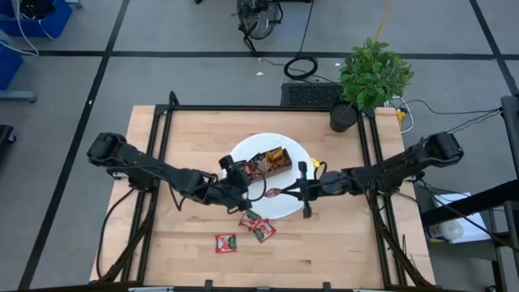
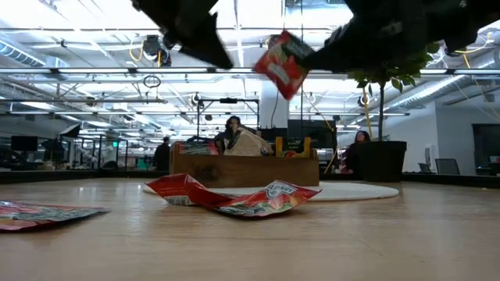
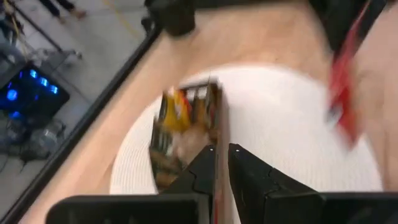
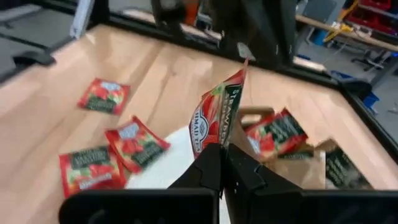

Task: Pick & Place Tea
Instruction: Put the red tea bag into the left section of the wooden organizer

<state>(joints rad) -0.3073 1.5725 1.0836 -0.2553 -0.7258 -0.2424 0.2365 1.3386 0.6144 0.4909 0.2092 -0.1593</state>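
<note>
Now carrying a red sachet (image 4: pixel 219 118) to the tray (image 1: pixel 274 162)
Right gripper (image 4: pixel 222 163) pinches it above the counter (image 1: pixel 340 243); left gripper (image 3: pixel 222 163) nearly closed, apparently empty; next, pass it to the left gripper.

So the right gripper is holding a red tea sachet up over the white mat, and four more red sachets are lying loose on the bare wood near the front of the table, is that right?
Not quite: three red sachets lie loose on the wood, not four, at and, as the high view shows. The rest holds: the right gripper holds a red tea sachet up over the white mat.
</note>
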